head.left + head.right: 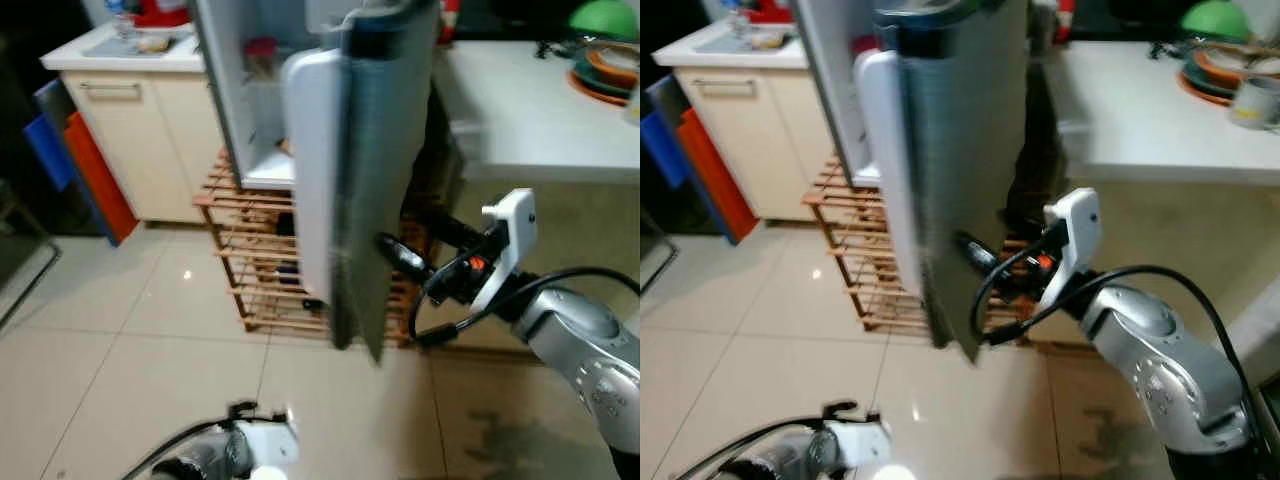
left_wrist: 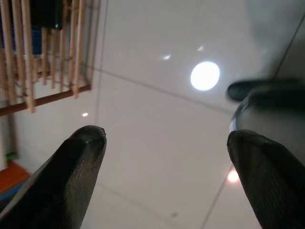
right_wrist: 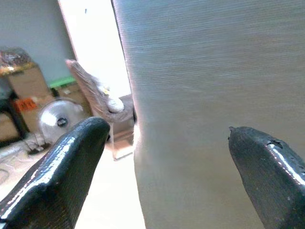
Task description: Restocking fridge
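The grey fridge door [image 1: 375, 180] with white inner lining stands swung open, edge-on.

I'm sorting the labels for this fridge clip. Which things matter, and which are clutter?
Job:
fridge door, swung open
right tool, open, at the door's outer face

Clutter:
wooden rack
stacked dishes on the counter
left tool, idle above floor
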Motion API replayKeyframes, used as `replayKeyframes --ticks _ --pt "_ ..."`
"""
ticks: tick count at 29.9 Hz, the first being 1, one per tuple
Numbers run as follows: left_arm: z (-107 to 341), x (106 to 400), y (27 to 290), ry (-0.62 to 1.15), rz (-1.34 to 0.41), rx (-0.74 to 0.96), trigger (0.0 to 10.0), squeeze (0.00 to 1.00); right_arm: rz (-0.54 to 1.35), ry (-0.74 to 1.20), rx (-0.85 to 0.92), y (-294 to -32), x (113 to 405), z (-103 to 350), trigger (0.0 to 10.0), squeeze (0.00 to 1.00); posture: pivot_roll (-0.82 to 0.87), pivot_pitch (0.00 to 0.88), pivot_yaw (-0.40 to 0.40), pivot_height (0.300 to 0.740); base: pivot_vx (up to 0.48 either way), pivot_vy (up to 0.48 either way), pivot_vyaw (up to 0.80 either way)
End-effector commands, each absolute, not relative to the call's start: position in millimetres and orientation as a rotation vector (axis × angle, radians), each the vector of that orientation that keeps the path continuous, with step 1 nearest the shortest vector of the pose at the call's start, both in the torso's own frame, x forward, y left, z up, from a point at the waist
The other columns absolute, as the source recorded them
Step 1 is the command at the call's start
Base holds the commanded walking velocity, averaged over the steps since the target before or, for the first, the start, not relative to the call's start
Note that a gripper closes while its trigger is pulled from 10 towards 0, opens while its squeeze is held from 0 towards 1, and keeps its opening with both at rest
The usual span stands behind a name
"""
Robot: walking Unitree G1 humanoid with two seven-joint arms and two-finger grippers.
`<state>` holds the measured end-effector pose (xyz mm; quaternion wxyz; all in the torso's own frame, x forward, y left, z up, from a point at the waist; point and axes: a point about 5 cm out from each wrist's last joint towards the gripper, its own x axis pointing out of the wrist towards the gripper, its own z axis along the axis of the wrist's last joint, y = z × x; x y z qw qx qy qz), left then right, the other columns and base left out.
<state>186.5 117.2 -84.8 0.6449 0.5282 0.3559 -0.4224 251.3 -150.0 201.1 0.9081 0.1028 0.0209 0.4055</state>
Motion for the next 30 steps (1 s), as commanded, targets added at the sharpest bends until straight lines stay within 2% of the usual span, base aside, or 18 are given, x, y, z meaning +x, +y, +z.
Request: replayKeyframes --ticks 1,4,6,7,9,10,11,13,14,15,16,18,19,20,24,30 --pt "-78.7 197.3 106.1 0.777 -0.882 1.096 10.0 0.0 0.687 0.126 0.195 -169.9 265.3 181.2 10.0 0.0 -0.19 0.0 0.051 0.74 0.0 0.0 0.0" --pt "-70.2 210.0 91.4 0.732 -0.777 0.961 10.0 0.0 0.561 0.174 0.173 -179.9 275.2 171.0 10.0 0.0 -0.18 0.0 0.045 0.74 0.0 0.0 0.0" --pt "-56.1 227.5 73.2 0.656 -0.674 0.814 10.0 0.0 0.341 0.203 0.027 -195.3 288.5 156.6 10.0 0.0 -0.18 0.0 0.041 0.74 0.0 0.0 0.0" --pt "-56.1 227.5 73.2 0.656 -0.674 0.814 10.0 0.0 0.341 0.203 0.027 -195.3 288.5 156.6 10.0 0.0 -0.18 0.0 0.041 0.74 0.0 0.0 0.0" --pt "-35.6 248.6 53.2 0.554 -0.561 0.647 10.0 0.0 0.15 0.2 -0.094 -207.8 296.4 143.1 10.0 0.0 -0.17 0.0 0.036 0.74 0.0 0.0 0.0" --pt "-35.6 248.6 53.2 0.554 -0.561 0.647 10.0 0.0 0.15 0.2 -0.094 -207.8 296.4 143.1 10.0 0.0 -0.17 0.0 0.036 0.74 0.0 0.0 0.0" --pt "-19.5 272.5 91.5 0.476 -0.473 0.52 10.0 0.0 0.086 0.19 -0.09 -209.4 298.0 136.6 10.0 0.0 -0.16 0.0 0.036 0.74 0.0 0.0 0.0" --pt "7.4 294.4 146.3 0.347 -0.384 0.431 10.0 0.0 0.035 0.179 -0.068 -209.2 299.7 129.9 10.0 0.0 -0.16 0.0 0.036 0.74 0.0 0.0 0.0" --pt "7.4 294.4 146.3 0.347 -0.384 0.431 10.0 0.0 0.035 0.179 -0.068 -209.2 299.7 129.9 10.0 0.0 -0.16 0.0 0.036 0.74 0.0 0.0 0.0" --pt "33.1 307.2 161.8 0.225 -0.31 0.367 10.0 0.0 0.017 0.175 -0.095 -207.0 298.3 124.2 10.0 0.0 -0.15 0.0 0.029 0.74 0.0 0.0 0.0" --pt "33.1 307.2 161.8 0.225 -0.31 0.367 10.0 0.0 0.017 0.175 -0.095 -207.0 298.3 124.2 10.0 0.0 -0.15 0.0 0.029 0.74 0.0 0.0 0.0" --pt "90.7 318.4 162.1 -0.02 -0.171 0.188 10.0 0.0 -0.01 0.173 -0.105 -203.1 292.4 111.1 10.0 0.0 -0.13 0.0 0.006 0.74 0.0 0.0 0.0" --pt "90.7 318.4 162.1 -0.02 -0.171 0.188 10.0 0.0 -0.01 0.173 -0.105 -203.1 292.4 111.1 10.0 0.0 -0.13 0.0 0.006 0.74 0.0 0.0 0.0" --pt "125.4 314.4 154.6 -0.148 -0.128 0.096 10.0 0.0 -0.03 0.164 -0.103 -200.9 290.1 104.1 10.0 0.0 -0.13 0.0 -0.002 0.74 0.0 0.0 0.0" --pt "134.5 312.7 147.7 -0.189 -0.136 0.086 10.0 0.0 -0.036 0.145 -0.108 -199.2 291.3 101.9 10.0 0.0 -0.12 0.0 -0.009 0.74 0.0 0.0 0.0" --pt "139.9 313.5 144.5 -0.215 -0.146 0.088 10.0 0.0 -0.03 0.13 -0.105 -198.3 293.2 102.4 10.0 0.0 -0.11 0.0 -0.014 0.74 0.0 0.428 0.0"
